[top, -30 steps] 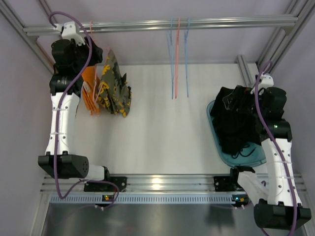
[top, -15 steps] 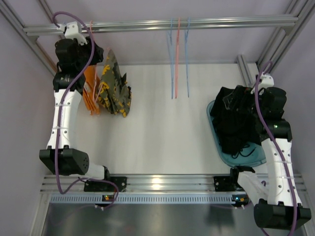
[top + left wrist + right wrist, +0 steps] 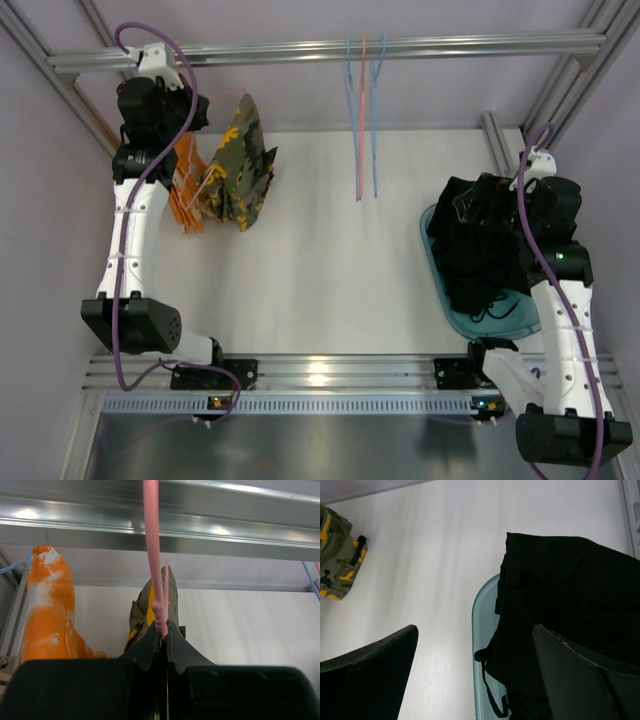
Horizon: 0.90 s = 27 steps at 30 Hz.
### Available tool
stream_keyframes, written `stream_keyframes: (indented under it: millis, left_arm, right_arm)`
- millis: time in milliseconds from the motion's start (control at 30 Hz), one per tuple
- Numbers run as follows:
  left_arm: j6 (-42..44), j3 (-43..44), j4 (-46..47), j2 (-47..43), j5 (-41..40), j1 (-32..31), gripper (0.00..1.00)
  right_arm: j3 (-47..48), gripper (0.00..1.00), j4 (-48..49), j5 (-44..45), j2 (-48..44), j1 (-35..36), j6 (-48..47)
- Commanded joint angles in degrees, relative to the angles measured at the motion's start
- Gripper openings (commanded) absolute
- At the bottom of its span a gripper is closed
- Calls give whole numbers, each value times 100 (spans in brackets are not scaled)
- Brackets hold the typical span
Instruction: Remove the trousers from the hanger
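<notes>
White matte counter (image 3: pixel 330 270), closed in left and right by pale lilac walls (image 3: pixel 25 200) and by aluminium framing. Overhead across the far side, a silver rail (image 3: pixel 450 45), with thin blue and pink hangers (image 3: pixel 362 130) dangling from its middle. At the near edge, beyond the arm bases, a grey metal sheet (image 3: pixel 300 450).

Far left: camouflage trousers (image 3: pixel 238 165), olive with yellow and dark patches, hanging bunched above the counter just below the rail. Close beside them on the left, an orange garment (image 3: pixel 180 185) with white blotches.

Left pincer (image 3: pixel 162 628) raised high at the far-left corner, fingers pressed together on the thin rod of a pink hanger (image 3: pixel 152 545) running up to the rail. Camouflage trousers directly behind that rod in the left wrist view.

Near right: a teal tray (image 3: pixel 445 300) lying flat on the counter, black trousers (image 3: pixel 480 250) heaped on it and spilling over its far rim, a dark cord trailing across the tray floor.

Right pincer (image 3: pixel 474 630) spread wide above the tray's left rim, gripping nothing, with the black cloth under its right finger.
</notes>
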Motion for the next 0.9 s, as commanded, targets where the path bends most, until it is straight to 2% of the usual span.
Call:
stream_keyframes:
  millis: [0, 200, 433, 667, 867]
  left_arm:
    - [-253, 392, 713, 26, 144, 13, 0]
    - [-438, 647, 1179, -97, 145, 13, 0]
    - [-236, 867, 1548, -246, 145, 4, 0]
    - [-262, 340, 1830, -633, 206, 4, 0]
    - [-350, -459, 1830, -1370, 434, -22, 0]
  right_arm:
    - [65, 99, 237, 30, -8, 5, 80]
    - [38, 99, 254, 38, -26, 5, 80]
    - [29, 99, 272, 30, -43, 5, 89]
    - [29, 99, 281, -32, -78, 5, 89]
    - [29, 99, 368, -233, -175, 5, -25]
